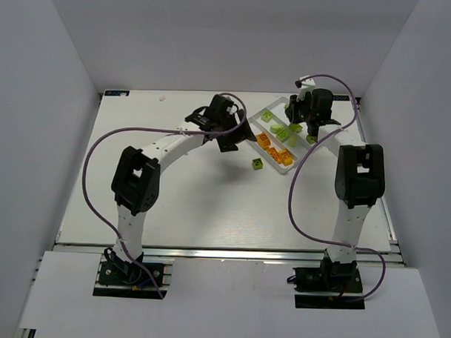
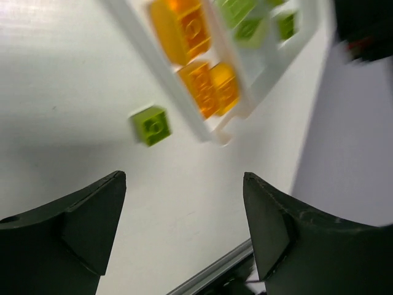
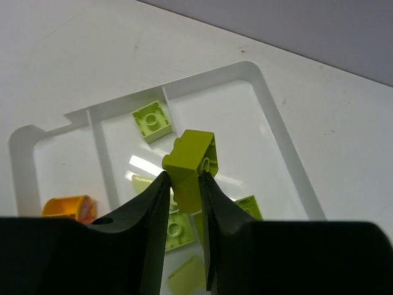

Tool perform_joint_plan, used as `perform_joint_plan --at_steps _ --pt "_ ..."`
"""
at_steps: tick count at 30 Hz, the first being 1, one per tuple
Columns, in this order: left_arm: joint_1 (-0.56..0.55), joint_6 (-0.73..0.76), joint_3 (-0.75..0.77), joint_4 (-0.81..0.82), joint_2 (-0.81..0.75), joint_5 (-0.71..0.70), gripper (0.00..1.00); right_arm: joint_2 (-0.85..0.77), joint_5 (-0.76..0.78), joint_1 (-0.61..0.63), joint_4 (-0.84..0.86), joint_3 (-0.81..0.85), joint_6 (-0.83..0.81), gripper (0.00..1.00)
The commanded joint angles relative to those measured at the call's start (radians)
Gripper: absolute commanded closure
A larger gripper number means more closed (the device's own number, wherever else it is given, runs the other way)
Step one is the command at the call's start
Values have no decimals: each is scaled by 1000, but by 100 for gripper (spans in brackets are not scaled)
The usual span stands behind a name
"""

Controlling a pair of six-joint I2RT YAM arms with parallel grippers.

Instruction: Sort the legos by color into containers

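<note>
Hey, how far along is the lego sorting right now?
Mostly done: orange bricks sit in one compartment of the tray, green bricks lie in the next. In hand: the right gripper holds a lime brick above the green side. Remaining: one loose green brick on the table, near the open left gripper.

Right gripper [image 3: 185,184] pinching a lime green brick [image 3: 192,158] over the white tray [image 3: 290,157].

The two dark fingers are closed on the brick's lower part. The brick is tilted and hangs in front of the tray's wide compartment. In the narrower middle compartment a square lime brick [image 3: 151,120] lies flat near the far wall, and more lime pieces [image 3: 250,206] lie closer in, partly hidden behind the fingers. Low dividers split the tray. In the compartment beyond them lies an orange rounded piece [image 3: 69,208], partly covered by the gripper body. The tray rests on a white table [image 3: 92,49].
</note>
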Motion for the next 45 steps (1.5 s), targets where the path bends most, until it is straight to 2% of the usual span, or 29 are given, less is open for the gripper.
perform_joint_plan --at_steps 1,4,7,8,11,16,23,25,26,28,30,31,32,33,34,36,37,38,40,41,45 --pt "-46 155 64 -208 70 37 14 40 47 -14 -26 101 -78 90" --pt "-65 172 90 -243 105 37 13 71 59 -17 -26 133 -108 81" --pt "-86 163 87 -228 122 52 12 88 61 -20 -39 152 -122 55" --pt "-96 161 95 -225 136 53 12 91 71 -23 -39 152 -122 38" --pt "-96 158 129 -239 156 49 12 77 56 -34 -37 135 -112 24" --pt "-105 157 150 -239 202 29 13 -16 -37 -61 -45 57 -46 24" --pt "-123 157 218 -278 271 -74 19 -237 -353 -118 27 -196 39 26" --pt "-132 157 248 -292 302 -92 21 -288 -447 -152 -11 -204 4 26" --pt "-132 158 264 -302 308 -104 23 -296 -534 -159 -90 -194 -12 26" --pt "-132 155 267 -305 300 -124 24 -313 -655 -166 -237 -155 -88 32" --pt "-132 154 238 -297 270 -157 24 -316 -756 -156 -385 -135 -204 33" --pt "-122 151 217 -294 244 -175 24 -313 -802 -150 -467 -125 -387 34" --pt "-113 149 151 -274 186 -181 23 -302 -852 -138 -675 -102 -509 34" --pt "-97 135 111 -257 147 -222 23 -297 -849 -132 -774 -94 -623 33" --pt "-97 131 68 -245 106 -241 23 -288 -838 -97 -856 -88 -833 29" --pt "-71 138 -44 -208 -21 -282 16 -270 -795 -61 -1050 -86 -1042 21" --pt "-71 144 -76 -204 -61 -305 14 -265 -783 -57 -1088 -89 -1137 13" --pt "-57 148 -104 -201 -97 -310 12 -258 -757 -44 -1111 -92 -1279 11" --pt "-45 146 -184 -216 -195 -342 6 -247 -711 -29 -1125 -88 -1363 11" --pt "-33 146 -207 -234 -224 -351 5 -224 -693 -17 -1128 -78 -1453 11" --pt "-13 128 -337 -285 -382 -414 3 -152 -604 43 -1122 -3 -1579 11"
